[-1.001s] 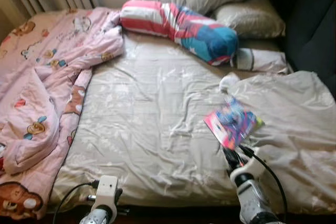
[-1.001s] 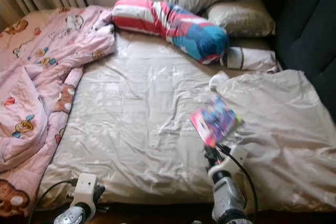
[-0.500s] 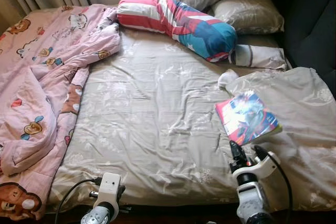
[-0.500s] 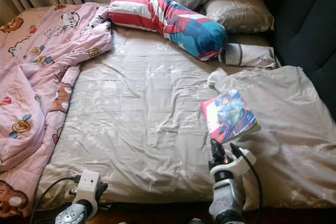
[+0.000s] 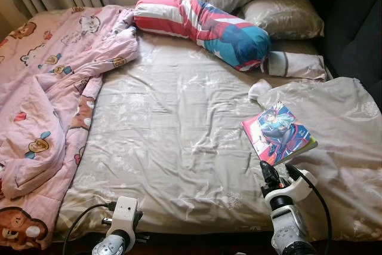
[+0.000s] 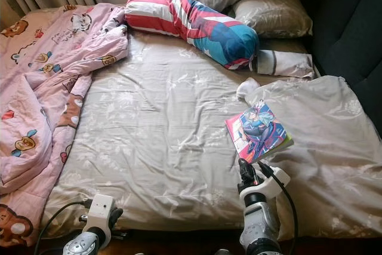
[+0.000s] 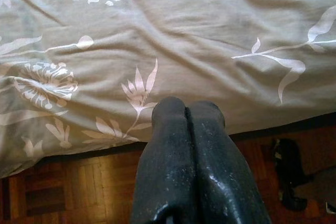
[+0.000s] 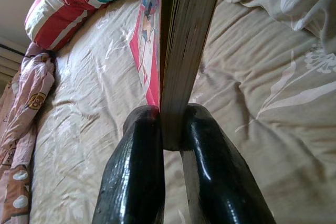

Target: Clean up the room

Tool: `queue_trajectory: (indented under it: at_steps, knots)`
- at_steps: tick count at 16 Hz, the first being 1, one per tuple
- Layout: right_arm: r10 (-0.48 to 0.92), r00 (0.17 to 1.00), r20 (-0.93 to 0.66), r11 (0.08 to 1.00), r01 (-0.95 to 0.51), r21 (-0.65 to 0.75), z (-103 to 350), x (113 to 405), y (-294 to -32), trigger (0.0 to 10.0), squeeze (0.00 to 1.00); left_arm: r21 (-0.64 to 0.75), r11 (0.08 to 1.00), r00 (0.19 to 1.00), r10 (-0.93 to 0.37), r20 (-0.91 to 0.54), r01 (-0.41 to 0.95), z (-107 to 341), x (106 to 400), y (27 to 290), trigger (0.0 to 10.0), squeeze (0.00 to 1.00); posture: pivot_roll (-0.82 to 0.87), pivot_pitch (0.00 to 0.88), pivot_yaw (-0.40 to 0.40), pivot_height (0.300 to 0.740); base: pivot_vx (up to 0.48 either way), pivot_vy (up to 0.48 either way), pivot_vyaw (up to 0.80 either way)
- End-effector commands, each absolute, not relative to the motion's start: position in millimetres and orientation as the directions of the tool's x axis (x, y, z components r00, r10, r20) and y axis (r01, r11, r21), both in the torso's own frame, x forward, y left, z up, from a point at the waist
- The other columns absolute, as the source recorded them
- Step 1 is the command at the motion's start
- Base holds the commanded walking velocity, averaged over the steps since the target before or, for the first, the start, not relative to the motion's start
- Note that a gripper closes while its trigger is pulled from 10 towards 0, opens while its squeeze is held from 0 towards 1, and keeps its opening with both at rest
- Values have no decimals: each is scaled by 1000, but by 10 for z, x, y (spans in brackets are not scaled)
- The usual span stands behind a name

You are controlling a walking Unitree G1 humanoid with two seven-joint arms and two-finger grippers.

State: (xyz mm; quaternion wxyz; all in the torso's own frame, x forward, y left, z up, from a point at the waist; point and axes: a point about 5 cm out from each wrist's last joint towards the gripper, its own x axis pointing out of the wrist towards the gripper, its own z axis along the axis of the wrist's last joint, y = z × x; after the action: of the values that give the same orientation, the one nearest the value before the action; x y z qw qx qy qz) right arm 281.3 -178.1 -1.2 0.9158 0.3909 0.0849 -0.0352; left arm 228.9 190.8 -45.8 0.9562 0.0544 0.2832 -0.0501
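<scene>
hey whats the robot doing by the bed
The right gripper is shut on the edge of a colourful book, holding it above the beige bed sheet near the bed's foot. The left gripper is shut, holding nothing, at the mattress edge. A pink quilt lies bunched on the left.

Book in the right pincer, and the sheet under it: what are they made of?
Book: paper, it seems, with a glossy printed cover; the right wrist view shows a stack of thin page edges clamped in the right pincer. Sheet: woven fabric, probably cotton or a blend, matte beige with a white floral print, creased in soft folds.
</scene>
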Motion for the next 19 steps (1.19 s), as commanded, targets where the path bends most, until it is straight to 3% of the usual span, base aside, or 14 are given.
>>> queue_trajectory:
  at_steps: [1, 4, 13, 15, 19]
  knots:
    - [12, 982, -186, 698, 125, 705, -10, 2822, -1750, 10000, 0, 89, 986, 817, -65, -574, 141, -511, 2213, 1927, 10000, 0, 39, 173, 39, 710, 0, 0, 0]
    - [8, 979, -202, 709, 137, 691, -31, 2804, -1741, 10000, 0, 91, 986, 818, -62, -572, 139, -515, 2191, 1953, 10000, 0, 44, 185, 43, 671, 0, 0, 0]
    - [7, 966, -258, 734, 170, 657, -73, 2791, -1733, 10000, 0, 95, 986, 818, -59, -572, 137, -515, 2176, 1983, 10000, 0, 56, 207, 57, 671, 0, 0, 0]
    - [4, 969, -248, 736, 165, 656, -66, 2791, -1733, 10000, 0, 91, 987, 853, -64, -517, 129, -424, 2281, 1980, 10000, 0, 55, 210, 58, 646, 0, 0, 0]
    - [-8, 968, -250, 751, 171, 638, -69, 2782, -1740, 10000, 0, 47, 992, 908, -88, -409, 117, -216, 2559, 1851, 10000, 0, 58, 214, 56, 642, 0, 0, 0]
